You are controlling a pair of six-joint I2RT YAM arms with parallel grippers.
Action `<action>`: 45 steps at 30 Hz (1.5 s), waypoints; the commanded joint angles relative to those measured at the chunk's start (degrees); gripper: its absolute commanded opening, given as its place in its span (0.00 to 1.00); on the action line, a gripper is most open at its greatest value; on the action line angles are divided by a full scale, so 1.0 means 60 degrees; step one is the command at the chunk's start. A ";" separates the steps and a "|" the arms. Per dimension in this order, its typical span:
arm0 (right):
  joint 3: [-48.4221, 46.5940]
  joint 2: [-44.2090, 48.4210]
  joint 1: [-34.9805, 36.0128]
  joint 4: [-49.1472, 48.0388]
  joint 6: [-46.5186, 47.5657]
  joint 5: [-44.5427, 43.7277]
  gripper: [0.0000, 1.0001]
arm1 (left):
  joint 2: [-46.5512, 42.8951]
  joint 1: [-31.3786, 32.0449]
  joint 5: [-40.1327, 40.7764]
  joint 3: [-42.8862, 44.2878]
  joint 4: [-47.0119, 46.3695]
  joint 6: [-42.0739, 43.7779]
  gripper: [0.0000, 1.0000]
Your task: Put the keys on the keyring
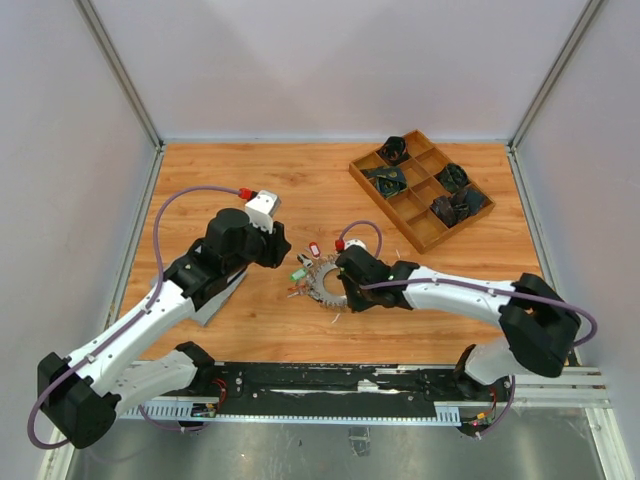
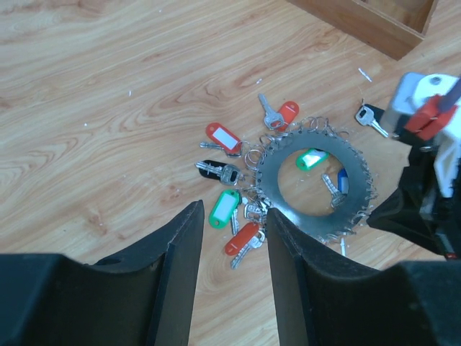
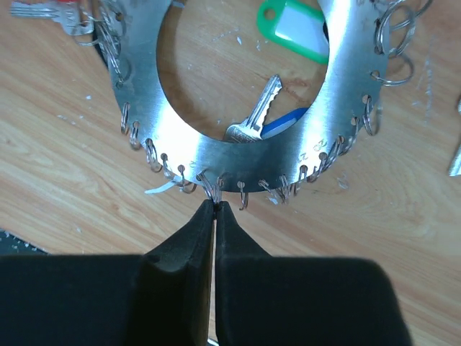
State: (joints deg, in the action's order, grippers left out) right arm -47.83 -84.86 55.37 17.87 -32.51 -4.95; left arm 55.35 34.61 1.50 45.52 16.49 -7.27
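Top external view: the left gripper hangs over the middle of the tabletop, jaws apart and holding nothing. In the left wrist view its fingers frame the loose keys, so it is judged poised to pick one. These keys, with red, green and black tags, lie on the wood touching or just beside the left rim of the keyring; whether any is threaded cannot be told. The keyring, a flat steel annulus hung with small wire loops, lies mid-table toward the near edge. A green-tagged key and a blue-tagged key lie inside its opening. The right gripper has its jaws together, pinched on one split ring at the rim, probably to steady the keyring. The wooden compartment tray sits at the far right corner, well apart
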 commanded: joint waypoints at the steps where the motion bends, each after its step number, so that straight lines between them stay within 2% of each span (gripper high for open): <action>1: 0.0268 0.1317 0.0102 -0.0070 0.1076 -0.0374 0.01 | -0.0439 -0.0085 -0.0095 0.0100 -0.0156 0.0167 0.46; 8: 0.0320 0.3164 0.0102 -0.0022 0.3193 0.0476 0.01 | -0.1008 -0.0085 -0.1316 0.0053 -0.0798 0.0268 0.46; 16: -0.0173 0.5097 0.0087 0.0161 0.5039 0.1248 0.01 | -0.1310 -0.0085 -0.3871 0.0216 -0.1691 0.0547 0.42; 24: -0.0975 0.6309 0.0088 0.0239 0.6394 0.2001 0.00 | -0.1066 -0.0045 -0.6360 0.0619 -0.2767 0.0479 0.40; 31: -0.1992 0.6352 0.0099 0.0634 0.6504 0.1605 0.01 | -0.0697 0.0705 -0.6138 0.1171 -0.2852 0.0529 0.41; 45: -0.2987 0.6047 0.0112 0.0579 0.5326 -0.0011 0.01 | -0.0510 0.2020 -0.4997 0.0602 -0.4002 0.0110 0.46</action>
State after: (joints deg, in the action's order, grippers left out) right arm -62.54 -48.69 55.37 23.94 2.48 -0.89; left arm 51.51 44.97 -30.81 50.50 -3.14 -5.80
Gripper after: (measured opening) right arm 0.013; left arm 0.460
